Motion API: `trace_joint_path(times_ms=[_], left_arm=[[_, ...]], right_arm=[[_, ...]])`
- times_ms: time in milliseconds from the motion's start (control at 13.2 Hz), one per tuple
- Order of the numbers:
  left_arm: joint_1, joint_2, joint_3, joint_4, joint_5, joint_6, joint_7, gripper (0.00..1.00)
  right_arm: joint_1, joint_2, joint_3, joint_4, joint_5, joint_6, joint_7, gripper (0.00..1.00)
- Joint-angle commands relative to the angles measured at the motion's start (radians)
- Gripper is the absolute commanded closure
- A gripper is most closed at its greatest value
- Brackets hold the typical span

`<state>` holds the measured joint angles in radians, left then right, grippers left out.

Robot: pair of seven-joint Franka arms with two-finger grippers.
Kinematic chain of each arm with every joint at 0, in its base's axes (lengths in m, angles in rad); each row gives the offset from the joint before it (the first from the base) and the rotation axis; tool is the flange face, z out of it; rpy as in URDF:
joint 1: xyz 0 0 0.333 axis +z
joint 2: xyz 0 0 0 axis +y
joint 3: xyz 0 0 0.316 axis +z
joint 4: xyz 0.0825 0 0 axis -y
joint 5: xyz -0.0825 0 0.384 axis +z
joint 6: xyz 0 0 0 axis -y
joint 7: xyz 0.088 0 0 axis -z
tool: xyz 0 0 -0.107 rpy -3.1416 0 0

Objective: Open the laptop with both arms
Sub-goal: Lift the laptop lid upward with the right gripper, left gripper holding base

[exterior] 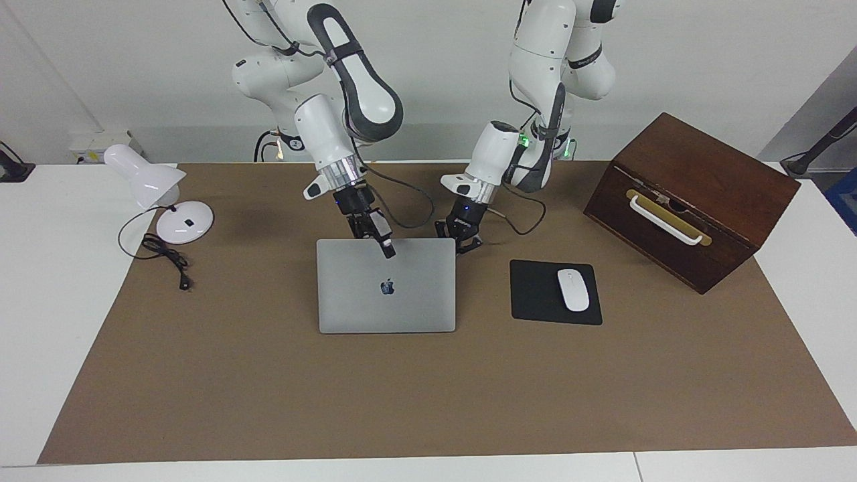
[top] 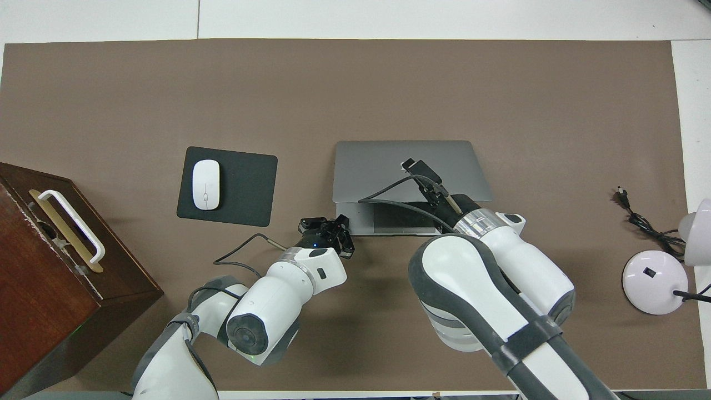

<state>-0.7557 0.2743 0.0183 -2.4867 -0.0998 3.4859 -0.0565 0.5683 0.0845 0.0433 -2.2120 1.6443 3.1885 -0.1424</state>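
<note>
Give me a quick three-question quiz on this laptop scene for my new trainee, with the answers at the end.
1. True or false: the laptop is fully closed.
2. What lies on the black mousepad? A: a white mouse. B: a cable. C: a lamp.
3. Which gripper is shut beside the laptop's corner that is nearer to the mousepad?

Key:
1. False. The lid is partly raised and the trackpad shows.
2. A.
3. The left gripper.

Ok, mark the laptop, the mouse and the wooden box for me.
laptop (exterior: 415,304): facing view, lid below the logo.
mouse (exterior: 573,289): facing view, middle of its shell.
wooden box (exterior: 716,171): facing view, sloping top.
</note>
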Motion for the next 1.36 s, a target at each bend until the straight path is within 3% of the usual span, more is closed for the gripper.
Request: trace_joint_path(times_ms=[0, 1287], left_arm=[[-0.021, 0.042, 0.017, 0.022, -0.012, 0.019, 0.006, 1.00], [-0.019, 0.042, 0.017, 0.022, -0.012, 0.019, 0.006, 1.00]], right_arm=[[-0.024, 0.020, 0.006, 0.063, 0.037, 0.008, -0.049, 0.00], [-0.111, 0.040, 0.006, 0.213, 0.032, -0.076, -0.051, 0.00]])
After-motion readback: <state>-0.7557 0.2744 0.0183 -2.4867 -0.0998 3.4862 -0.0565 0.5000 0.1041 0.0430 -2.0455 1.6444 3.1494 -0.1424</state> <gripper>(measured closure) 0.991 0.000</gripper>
